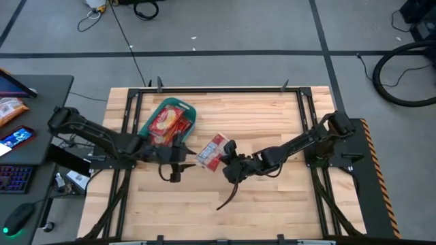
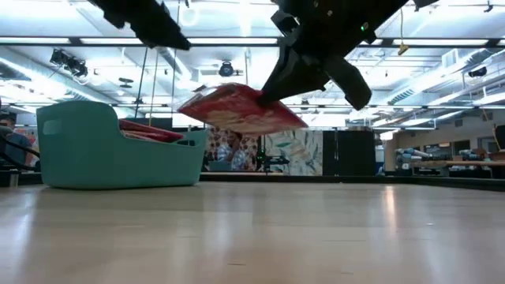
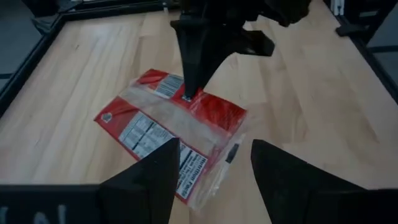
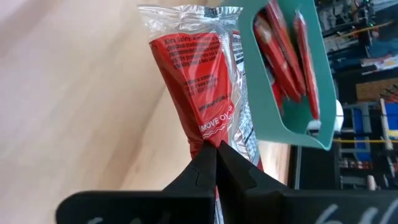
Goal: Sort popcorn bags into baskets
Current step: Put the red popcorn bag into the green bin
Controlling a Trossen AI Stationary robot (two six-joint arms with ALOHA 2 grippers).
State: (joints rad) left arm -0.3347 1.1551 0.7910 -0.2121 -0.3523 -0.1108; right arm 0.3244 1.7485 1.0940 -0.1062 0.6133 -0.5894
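My right gripper (image 4: 216,155) pinches one popcorn bag (image 4: 205,81) by its edge, so it hangs clear of the table, just short of the teal basket (image 1: 193,113). Beyond it my left gripper (image 3: 211,171) waits, fingers apart, empty.

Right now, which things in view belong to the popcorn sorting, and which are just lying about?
Part of the job:
- popcorn bag pinched in the right hand, lifted off the table
- teal basket with red bags already inside
- left hand, open, beside the basket

Just lying about:
- cables on the floor
- snack packet and phone on the side desk
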